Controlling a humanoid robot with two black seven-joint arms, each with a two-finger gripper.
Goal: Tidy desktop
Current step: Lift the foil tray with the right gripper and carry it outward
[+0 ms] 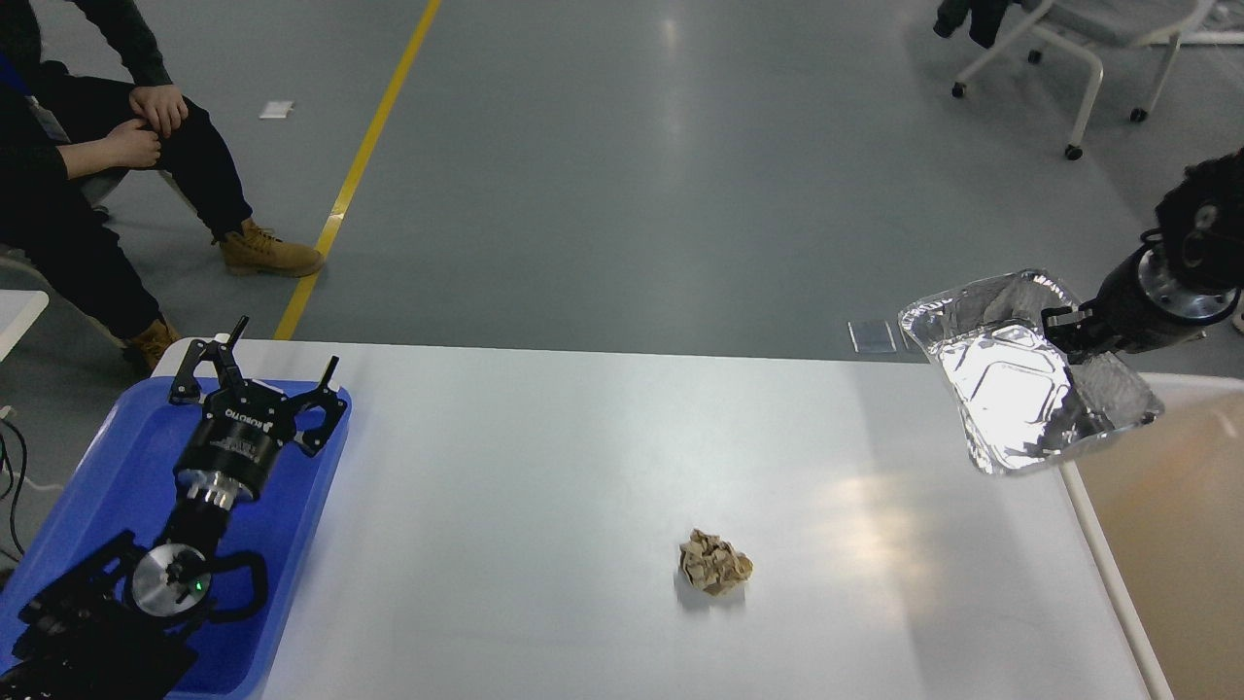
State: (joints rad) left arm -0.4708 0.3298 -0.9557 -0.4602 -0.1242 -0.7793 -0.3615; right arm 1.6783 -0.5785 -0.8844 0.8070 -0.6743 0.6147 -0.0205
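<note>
The white desktop [544,457] fills the lower view. A crumpled brown paper ball [714,562] lies on it, right of centre near the front. My right gripper [1067,325] is shut on the rim of a crumpled silver foil tray [1020,384] and holds it tilted in the air over the desktop's right edge. My left gripper [255,371] is open and empty, hovering over the far end of the blue plastic tray [117,467] at the left.
A beige white-rimmed bin [1166,525] stands right of the desktop, under the foil tray. A seated person [87,175] is at far left on the grey floor. A white wheeled chair [1079,58] stands at far right.
</note>
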